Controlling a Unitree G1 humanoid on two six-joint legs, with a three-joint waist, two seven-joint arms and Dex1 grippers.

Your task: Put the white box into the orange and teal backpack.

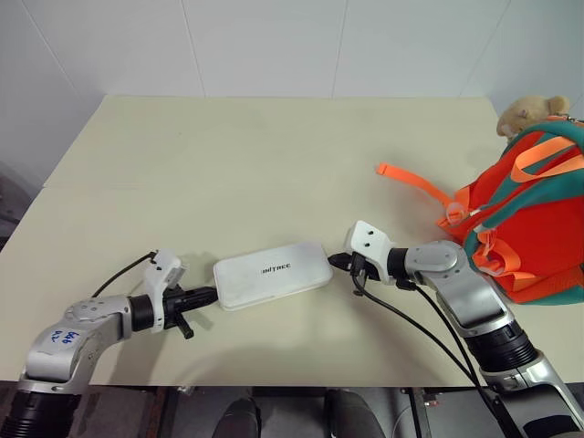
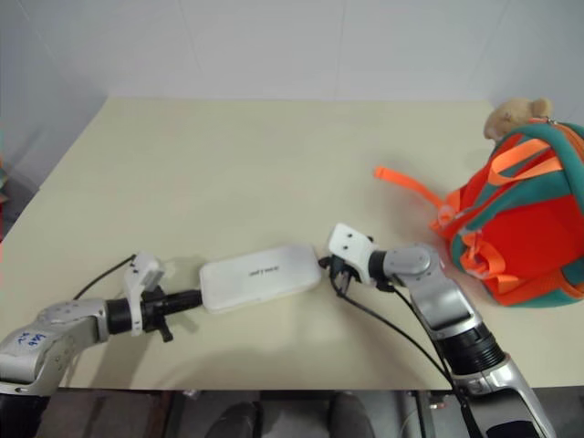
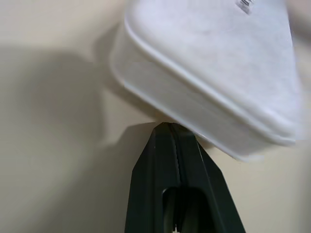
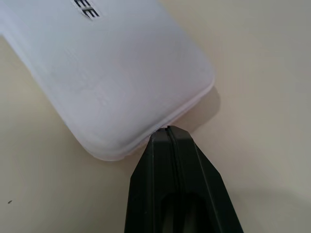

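The white box (image 1: 272,273) lies flat on the cream table (image 1: 228,155), near its front edge, dark lettering on its lid. My left gripper (image 1: 210,295) is shut, its tip against the box's left end. In the left wrist view the left gripper (image 3: 169,127) has its closed tip touching the box's (image 3: 214,73) side wall. My right gripper (image 1: 336,261) is shut too, its tip at the box's right end. In the right wrist view the right gripper (image 4: 167,130) meets the box's (image 4: 112,77) rim. The orange and teal backpack (image 1: 538,214) stands at the table's right edge.
A tan plush toy (image 1: 529,114) sits on top of the backpack. An orange webbing strap (image 1: 415,182) trails from it across the table toward the middle. A black cable (image 1: 420,328) runs along my right arm. White walls stand behind the table.
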